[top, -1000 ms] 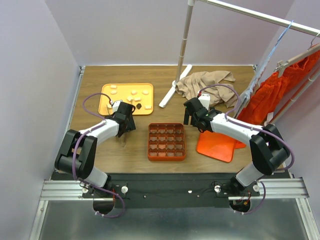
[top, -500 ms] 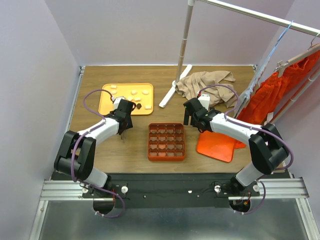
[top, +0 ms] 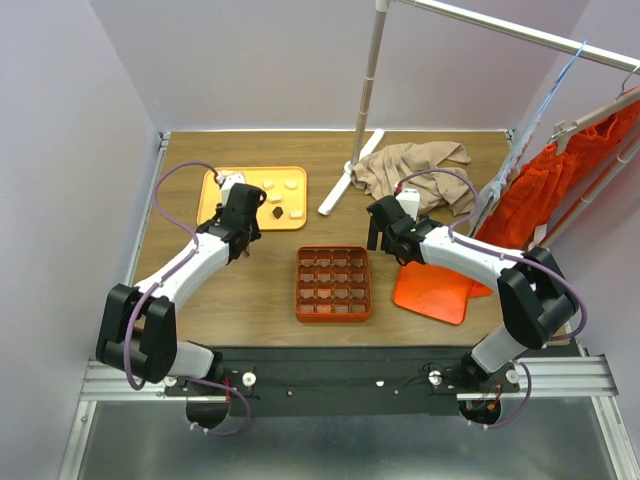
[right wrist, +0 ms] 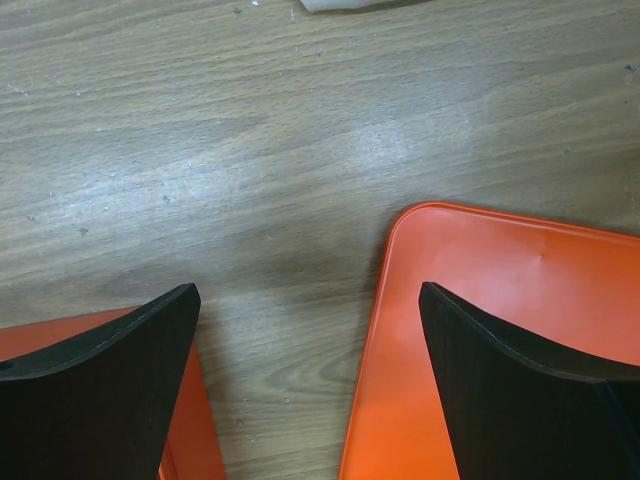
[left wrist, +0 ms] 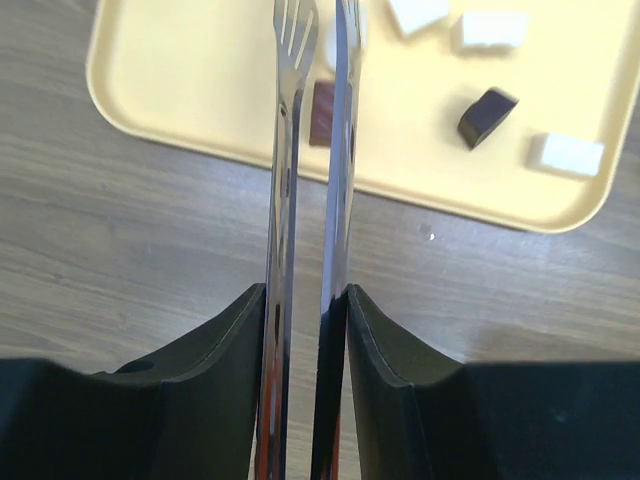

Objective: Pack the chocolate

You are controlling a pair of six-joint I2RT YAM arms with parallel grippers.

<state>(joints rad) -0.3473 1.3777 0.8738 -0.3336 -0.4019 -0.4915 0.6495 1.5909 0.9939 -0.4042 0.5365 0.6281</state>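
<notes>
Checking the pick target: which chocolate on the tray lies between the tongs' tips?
The reddish-brown piece between the tongs, near the tray's edge; the darker piece and the white ones lie off to the right.

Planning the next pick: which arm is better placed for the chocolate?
Left: the left claw holds tongs straddling a brown chocolate on the yellow tray. The right claw hangs open over the table, beside the flat orange tray.
</notes>
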